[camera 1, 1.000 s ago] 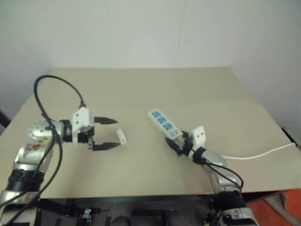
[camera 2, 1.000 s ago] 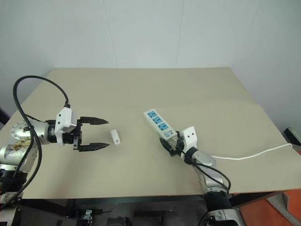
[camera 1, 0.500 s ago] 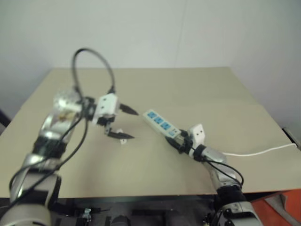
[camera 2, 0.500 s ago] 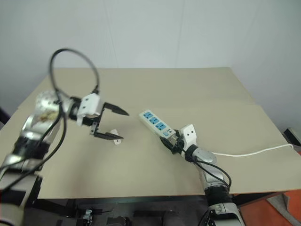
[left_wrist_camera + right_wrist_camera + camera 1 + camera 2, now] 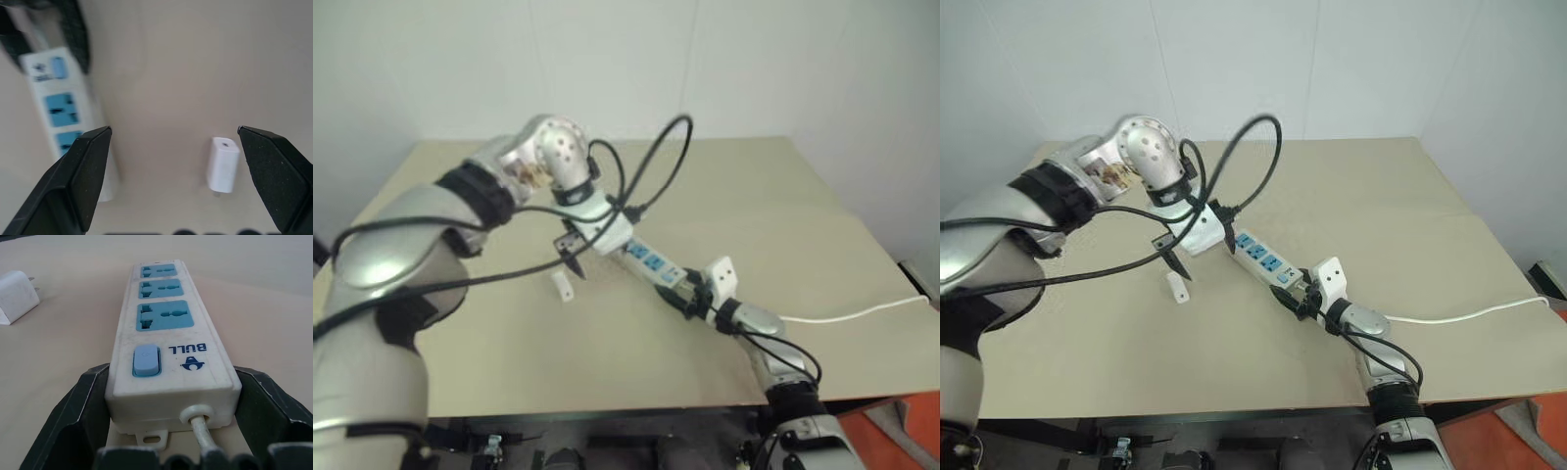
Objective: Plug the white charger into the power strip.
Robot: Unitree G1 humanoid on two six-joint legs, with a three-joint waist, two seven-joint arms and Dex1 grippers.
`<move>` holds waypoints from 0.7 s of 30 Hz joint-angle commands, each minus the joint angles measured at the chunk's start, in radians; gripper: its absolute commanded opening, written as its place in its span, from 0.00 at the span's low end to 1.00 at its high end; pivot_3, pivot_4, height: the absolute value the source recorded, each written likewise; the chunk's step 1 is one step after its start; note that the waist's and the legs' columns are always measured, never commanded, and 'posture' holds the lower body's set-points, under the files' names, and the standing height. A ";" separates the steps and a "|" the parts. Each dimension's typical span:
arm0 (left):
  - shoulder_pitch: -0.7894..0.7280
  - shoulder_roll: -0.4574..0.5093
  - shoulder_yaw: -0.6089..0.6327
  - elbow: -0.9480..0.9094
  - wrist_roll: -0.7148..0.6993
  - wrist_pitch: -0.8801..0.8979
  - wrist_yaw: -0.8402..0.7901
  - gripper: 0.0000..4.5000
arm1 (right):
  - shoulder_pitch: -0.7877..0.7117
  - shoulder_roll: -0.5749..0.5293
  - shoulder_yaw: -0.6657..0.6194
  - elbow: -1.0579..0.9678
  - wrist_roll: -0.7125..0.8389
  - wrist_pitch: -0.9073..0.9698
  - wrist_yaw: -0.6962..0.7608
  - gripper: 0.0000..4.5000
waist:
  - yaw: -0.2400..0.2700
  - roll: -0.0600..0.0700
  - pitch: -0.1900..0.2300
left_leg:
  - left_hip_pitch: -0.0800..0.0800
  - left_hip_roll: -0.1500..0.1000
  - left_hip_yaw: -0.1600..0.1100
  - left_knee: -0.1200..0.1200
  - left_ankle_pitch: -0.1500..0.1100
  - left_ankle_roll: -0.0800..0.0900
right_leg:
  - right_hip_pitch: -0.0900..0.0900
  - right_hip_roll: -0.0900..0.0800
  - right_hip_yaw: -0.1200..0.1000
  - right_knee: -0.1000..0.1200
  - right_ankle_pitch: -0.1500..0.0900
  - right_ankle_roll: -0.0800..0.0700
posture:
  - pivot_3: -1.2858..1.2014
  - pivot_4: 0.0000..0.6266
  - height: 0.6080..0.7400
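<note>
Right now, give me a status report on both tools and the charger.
Left tool open, pointing down above white charger, not holding it. Right tool shut on power strip cable end. Charger unplugged, lying on table. Nothing in the way.

white charger [image 5: 223, 164], blue-socketed strip [image 5: 168, 352]

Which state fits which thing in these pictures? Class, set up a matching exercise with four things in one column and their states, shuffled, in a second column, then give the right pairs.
Things:
1. white charger
2. power strip
3. left gripper
4. right gripper

States:
A. fingers on either side of the cable end of a long white bar
B. lying flat on the table, not held
C. open, pointing down above the table
D. on the table, all blue sockets free

Pairs: 1-B, 2-D, 3-C, 4-A
</note>
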 commanded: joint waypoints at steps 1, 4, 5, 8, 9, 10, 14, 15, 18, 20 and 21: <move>-0.024 -0.034 -0.044 0.070 0.040 -0.117 -0.003 1.00 | 0.021 0.001 0.037 0.019 -0.024 0.045 0.004 0.76 | 0.000 0.000 0.000 | 0.000 0.000 0.000 0.000 0.000 0.000 | 0.000 0.000 0.000 0.000 0.000 0.000 | 0.52 0.24 1.00; -0.002 -0.044 -0.061 0.104 0.049 -0.155 -0.003 1.00 | 0.019 0.001 0.037 0.018 -0.025 0.047 0.000 0.76 | 0.000 0.000 0.000 | 0.000 0.000 0.000 0.000 0.000 0.000 | 0.000 0.000 0.000 0.000 0.000 0.000 | 0.52 0.24 1.00; 0.008 -0.043 -0.066 0.108 0.040 -0.166 -0.003 1.00 | 0.019 0.001 0.036 0.016 -0.025 0.049 -0.001 0.76 | 0.000 0.000 0.000 | 0.000 0.000 0.000 0.000 0.000 0.000 | 0.000 0.000 0.000 0.000 0.000 0.000 | 0.52 0.24 1.00; 0.037 -0.040 -0.072 0.123 0.026 -0.215 -0.003 1.00 | 0.024 0.000 0.036 0.007 -0.022 0.056 -0.001 0.76 | 0.000 0.000 0.000 | 0.000 0.000 0.000 0.000 0.000 0.000 | 0.000 0.000 0.000 0.000 0.000 0.000 | 0.52 0.24 1.00; 0.046 -0.033 -0.081 0.118 0.011 -0.223 -0.003 1.00 | 0.026 -0.001 0.037 0.004 -0.022 0.056 0.000 0.76 | 0.000 0.000 0.000 | 0.000 0.000 0.000 0.001 0.000 0.000 | 0.000 0.000 0.000 0.001 0.000 0.000 | 0.52 0.24 1.00; 0.052 -0.025 -0.094 0.111 -0.002 -0.231 -0.003 1.00 | 0.029 -0.002 0.038 0.002 -0.022 0.058 0.001 0.76 | 0.001 0.000 0.000 | 0.000 0.000 0.000 0.001 0.000 0.000 | 0.000 0.000 0.000 0.001 0.000 0.000 | 0.52 0.24 1.00; 0.061 -0.025 -0.102 0.149 0.053 -0.281 -0.003 1.00 | 0.034 -0.006 0.043 -0.002 -0.027 0.061 0.002 0.76 | 0.002 0.000 0.000 | -0.001 0.000 0.000 0.001 0.000 0.001 | 0.000 0.000 0.000 0.000 0.000 0.000 | 0.52 0.24 1.00; 0.065 -0.033 -0.090 0.171 0.082 -0.299 -0.003 1.00 | 0.033 -0.007 0.043 -0.001 -0.027 0.061 0.003 0.76 | 0.002 0.000 0.000 | -0.001 0.000 0.000 0.001 0.000 0.001 | 0.000 0.000 0.000 0.000 0.000 0.000 | 0.52 0.24 1.00; 0.084 -0.056 -0.047 0.217 0.136 -0.318 -0.003 1.00 | 0.033 -0.008 0.043 -0.002 -0.026 0.063 0.005 0.76 | 0.003 0.000 0.000 | -0.001 0.000 0.000 0.002 -0.001 0.001 | 0.000 0.000 0.000 0.000 0.000 0.000 | 0.52 0.24 1.00; 0.094 -0.067 -0.030 0.232 0.154 -0.314 -0.003 1.00 | 0.034 -0.011 0.044 -0.003 -0.027 0.064 0.007 0.76 | 0.003 0.000 0.000 | -0.001 0.000 0.000 0.002 -0.001 0.001 | 0.000 0.000 0.000 0.000 0.000 0.000 | 0.52 0.24 1.00; 0.098 -0.069 -0.027 0.235 0.162 -0.314 -0.003 1.00 | 0.035 -0.012 0.045 -0.003 -0.029 0.064 0.007 0.76 | 0.003 0.000 0.000 | -0.001 0.000 0.000 0.002 -0.001 0.001 | 0.000 0.000 0.000 0.000 0.000 0.000 | 0.52 0.24 1.00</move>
